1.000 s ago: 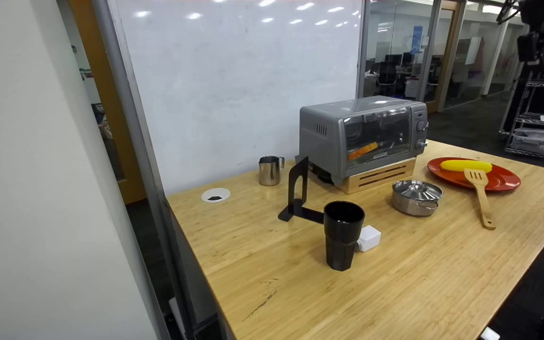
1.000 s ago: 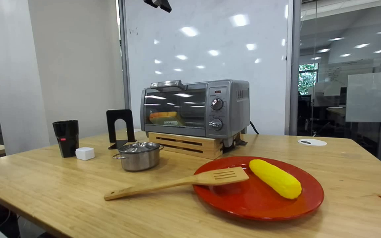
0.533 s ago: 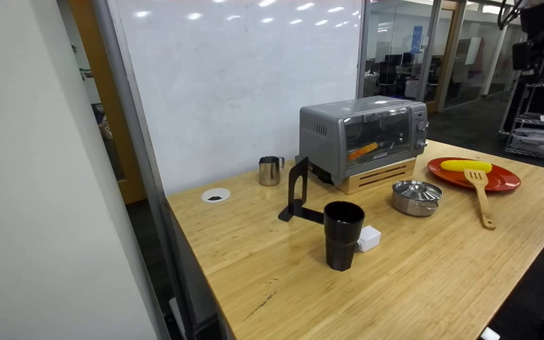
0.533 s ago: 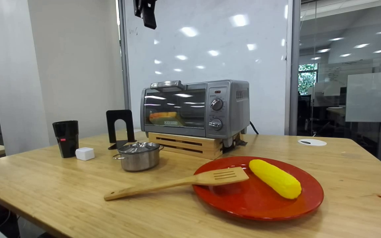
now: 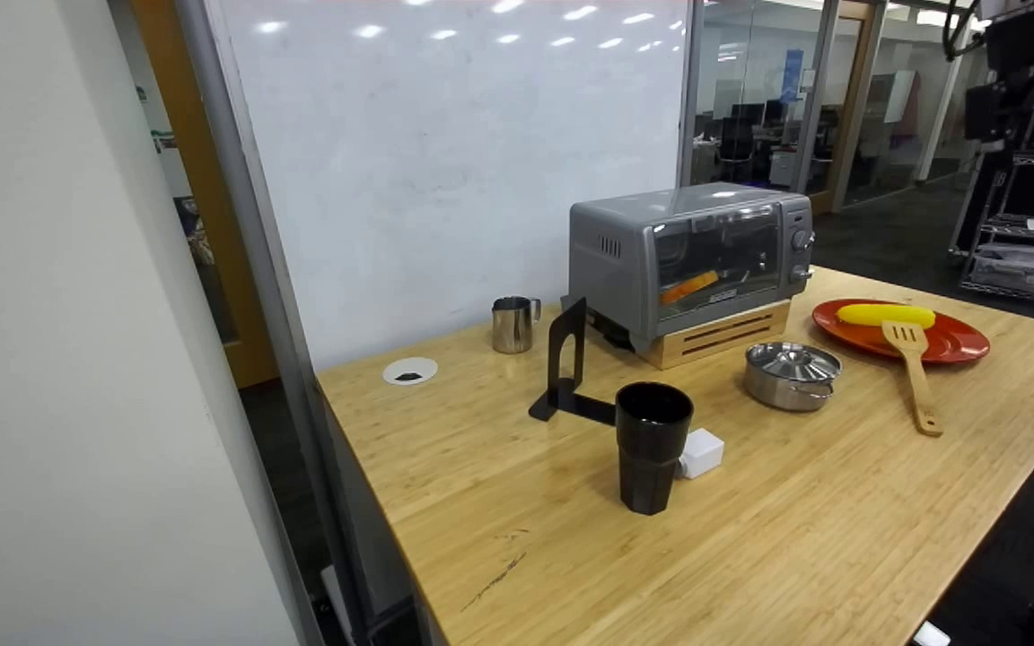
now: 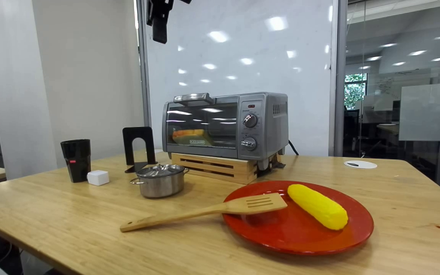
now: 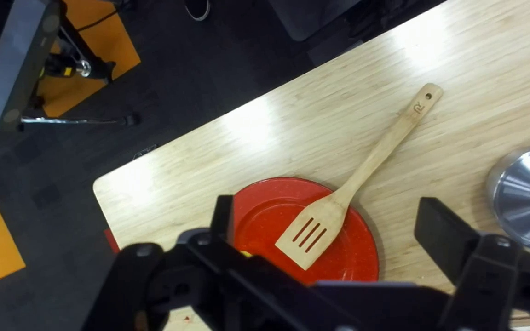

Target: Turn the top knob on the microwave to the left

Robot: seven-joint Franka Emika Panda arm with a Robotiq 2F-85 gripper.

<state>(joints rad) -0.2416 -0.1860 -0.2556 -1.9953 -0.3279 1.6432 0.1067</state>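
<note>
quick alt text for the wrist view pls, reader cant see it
The robot's open, empty hand spans the bottom, part of a red plate in view beyond it. A wooden spatula lies with its blade on the plate and its handle out over the table. A lidded pot is cut off at the right edge; dark floor shows upper left.

We now see the claw (image 7: 327, 223) lower in both exterior views than a second ago and shifted toward each view's left edge; more of its black finger (image 6: 160, 32) shows against the whiteboard (image 6: 243, 42).
</note>
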